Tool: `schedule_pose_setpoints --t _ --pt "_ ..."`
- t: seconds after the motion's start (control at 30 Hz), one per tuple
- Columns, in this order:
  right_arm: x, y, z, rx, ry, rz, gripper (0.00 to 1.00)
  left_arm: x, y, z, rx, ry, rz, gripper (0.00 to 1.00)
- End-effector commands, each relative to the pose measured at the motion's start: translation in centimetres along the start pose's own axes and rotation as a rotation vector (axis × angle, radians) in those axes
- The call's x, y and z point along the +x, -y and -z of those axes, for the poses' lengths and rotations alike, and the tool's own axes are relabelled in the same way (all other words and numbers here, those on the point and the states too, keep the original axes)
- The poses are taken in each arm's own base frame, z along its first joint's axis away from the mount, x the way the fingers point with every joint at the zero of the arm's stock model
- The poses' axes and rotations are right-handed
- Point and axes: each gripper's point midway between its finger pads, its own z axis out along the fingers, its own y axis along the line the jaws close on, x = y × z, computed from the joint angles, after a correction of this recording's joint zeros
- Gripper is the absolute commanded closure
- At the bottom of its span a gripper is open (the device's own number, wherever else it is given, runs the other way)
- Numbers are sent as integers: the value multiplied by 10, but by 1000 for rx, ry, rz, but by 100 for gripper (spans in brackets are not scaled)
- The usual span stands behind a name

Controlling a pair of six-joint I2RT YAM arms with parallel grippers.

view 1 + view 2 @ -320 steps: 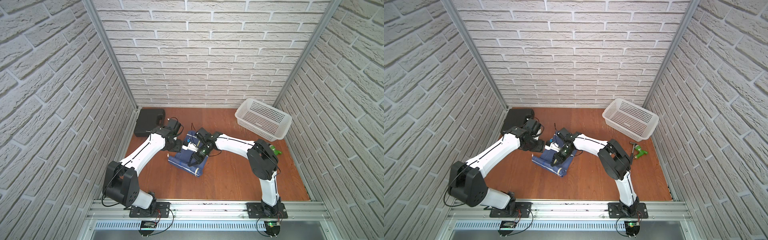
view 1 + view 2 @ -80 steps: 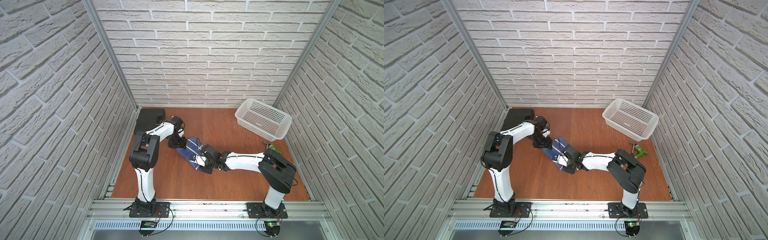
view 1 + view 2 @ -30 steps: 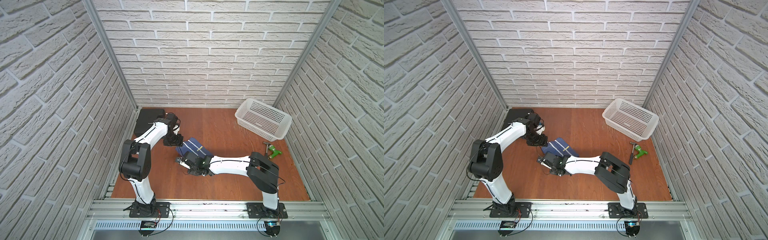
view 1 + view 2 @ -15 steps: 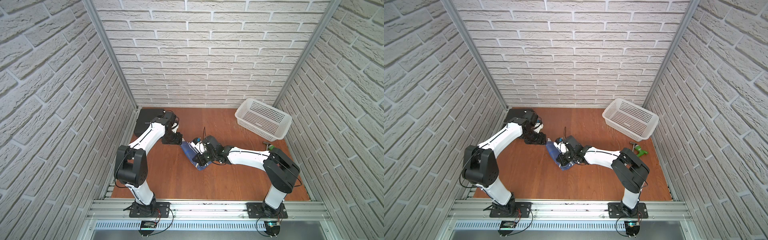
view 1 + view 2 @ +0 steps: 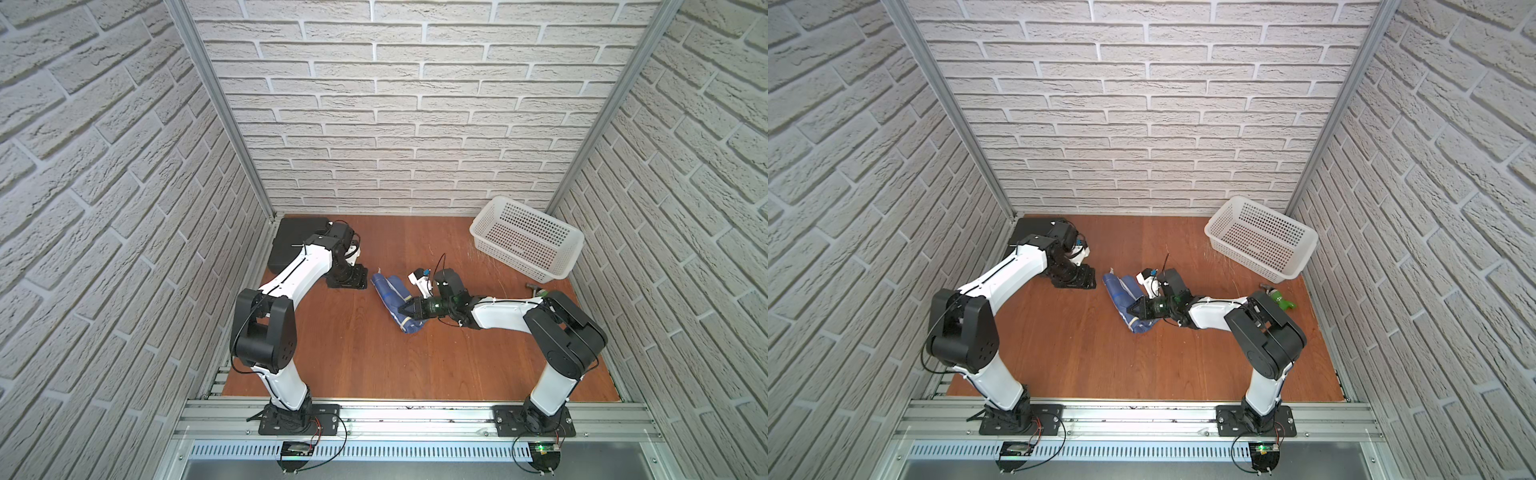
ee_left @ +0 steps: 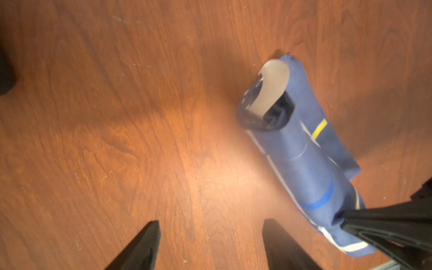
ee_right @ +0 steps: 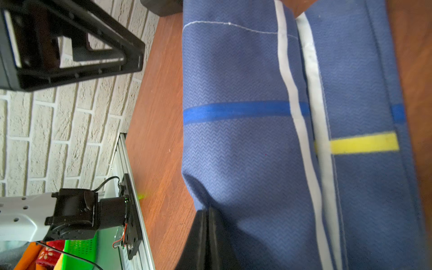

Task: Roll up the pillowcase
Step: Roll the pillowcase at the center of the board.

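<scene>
The pillowcase (image 5: pixel 392 299) lies as a narrow navy roll with a flat flap beside it on the wooden table, in both top views (image 5: pixel 1125 303). It shows white, blue and yellow stripes in the right wrist view (image 7: pixel 245 152). My right gripper (image 5: pixel 405 309) comes in from the roll's right side and is shut, pinching a fold of the cloth near the roll's front end (image 7: pixel 207 216). My left gripper (image 5: pixel 349 279) rests low over the table just left of the roll's far end, open with only bare wood between its fingers (image 6: pixel 211 230). The roll's open end faces it (image 6: pixel 268 102).
A white perforated basket (image 5: pixel 525 243) stands at the back right. A black case (image 5: pixel 291 245) lies at the back left behind the left arm. A green tool (image 5: pixel 1281 301) lies by the right wall, next to the right arm's elbow.
Over the last second the right gripper swung from the cloth's front-left side to its right side. The cloth went from a wider flat fold to a narrow roll with a flat flap beside it. The left gripper stayed open.
</scene>
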Motion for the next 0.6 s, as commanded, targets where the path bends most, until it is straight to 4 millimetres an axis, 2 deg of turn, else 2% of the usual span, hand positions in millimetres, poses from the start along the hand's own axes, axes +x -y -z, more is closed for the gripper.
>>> schedule_pose_setpoints --t 0.0,0.23,0.33,0.57 --pt "-23 -12 13 -89 88 -33 92 -10 14 -3 35 14 -25 26" --pt "-39 6 26 -128 144 -133 92 -21 36 -18 67 2 -52 26" --pt "-41 21 31 -129 157 -182 92 -26 45 -30 75 -13 -60 26" --pt "-45 49 38 -117 171 -237 91 -41 64 -43 95 -24 -87 26"
